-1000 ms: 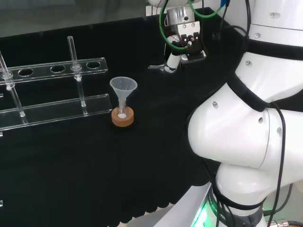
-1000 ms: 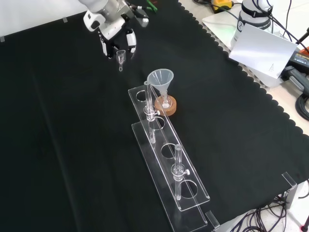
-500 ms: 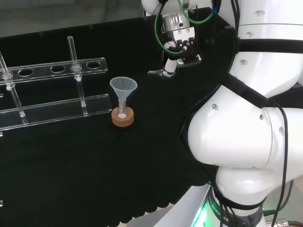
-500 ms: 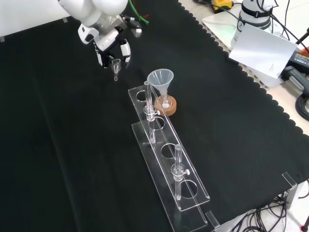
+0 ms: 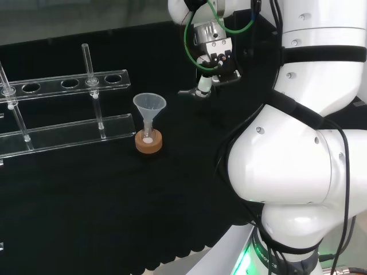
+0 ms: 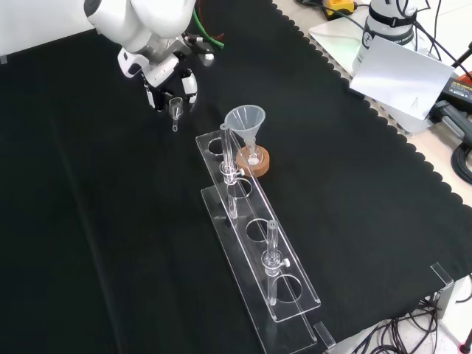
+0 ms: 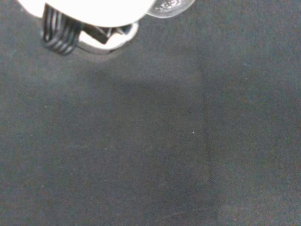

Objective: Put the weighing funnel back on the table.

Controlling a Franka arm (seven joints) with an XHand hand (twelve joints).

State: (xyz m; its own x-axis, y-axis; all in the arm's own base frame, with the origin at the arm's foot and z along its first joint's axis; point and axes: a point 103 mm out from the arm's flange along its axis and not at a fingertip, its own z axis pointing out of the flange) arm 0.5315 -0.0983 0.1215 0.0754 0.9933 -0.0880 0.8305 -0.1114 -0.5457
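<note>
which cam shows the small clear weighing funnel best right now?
Front view: the small clear weighing funnel sits between the black and white hand's fingers, outlined against the black cloth. Head view shows a thin sliver beside the hand; wrist view, possibly a blurred edge.

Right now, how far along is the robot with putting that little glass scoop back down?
Not done yet: the hand pinches the weighing funnel, low over the black cloth and apart from the big funnel. Left to do: lay it on the cloth and let go.
</note>
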